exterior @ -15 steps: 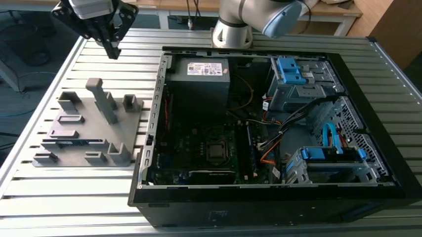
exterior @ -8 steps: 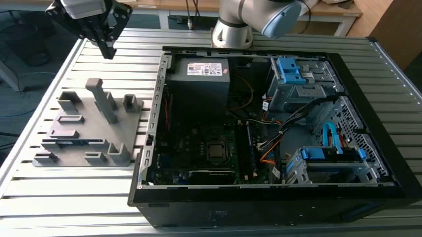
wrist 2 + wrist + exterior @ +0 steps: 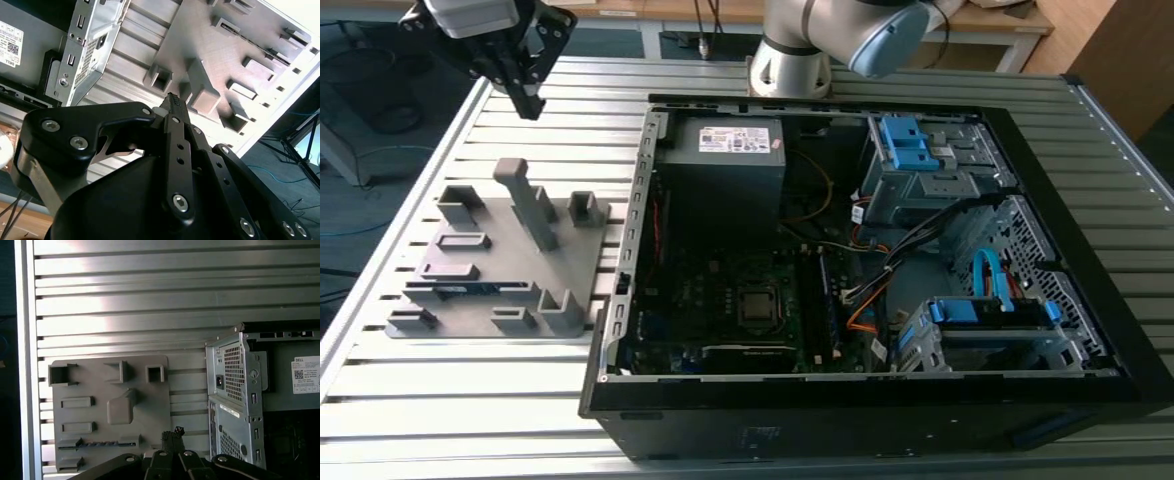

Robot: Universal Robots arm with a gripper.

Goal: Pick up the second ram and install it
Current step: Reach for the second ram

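Gripper: my gripper (image 3: 530, 105) had its fingers drawn together to a narrow tip, with nothing between them; both wrist views showed the same pinched tip (image 3: 172, 433) (image 3: 172, 101).
Second ram: the second ram (image 3: 455, 289) lay on its long edge in a low slot of the grey fixture plate (image 3: 491, 265), at the plate's near side toward the exterior view's left. In the first wrist view it read as a thin dark strip (image 3: 98, 444).
Ram vs gripper: well apart. I hung in the air past the plate's far end; the ram sat at the opposite end, beyond the tall post (image 3: 528, 205).
Arm pose: the wrist was upright, fingers pointing down at the slatted table (image 3: 454, 400); the arm (image 3: 854, 30) reached across behind the open computer case (image 3: 854, 425).
Hidden: the ram was sunk in its slot, only its upper edge showing. The arm was cut off at the exterior view's top. In the second wrist view I could not pick the ram out with certainty.
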